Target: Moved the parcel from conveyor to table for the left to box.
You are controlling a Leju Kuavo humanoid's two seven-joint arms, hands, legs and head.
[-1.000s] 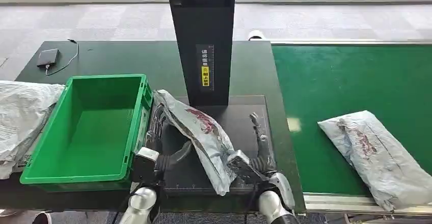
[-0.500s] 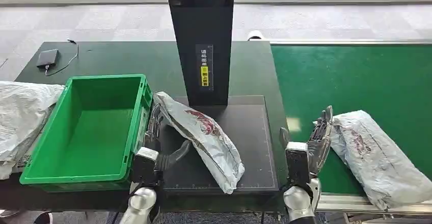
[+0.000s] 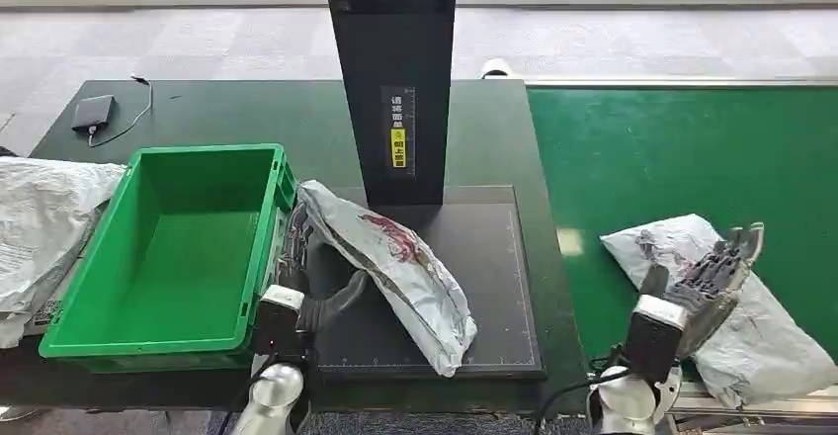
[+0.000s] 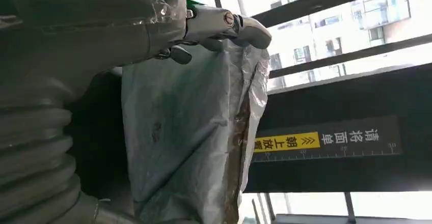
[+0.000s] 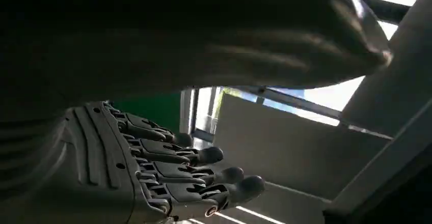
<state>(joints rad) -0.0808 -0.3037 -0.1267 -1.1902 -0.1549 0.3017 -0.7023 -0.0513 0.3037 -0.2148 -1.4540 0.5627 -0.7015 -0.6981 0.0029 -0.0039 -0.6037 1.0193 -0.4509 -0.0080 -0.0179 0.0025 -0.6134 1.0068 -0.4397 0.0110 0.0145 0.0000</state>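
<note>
Head view, crumpled grey parcel point(image 3: 395, 267) with red smear, left hand point(image 3: 301, 277) gripping it, right hand point(image 3: 707, 282) spread

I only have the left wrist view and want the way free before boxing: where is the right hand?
Observer: In the head view the right hand is out over the conveyor, fingers spread above a second parcel.
Operator: Is the crate ready?
Observer: The crate is empty and sits right beside the left hand.
Operator: How does the parcel lie?
Observer: The parcel lies slanted across the black pad, its far end near the crate's corner.
</note>
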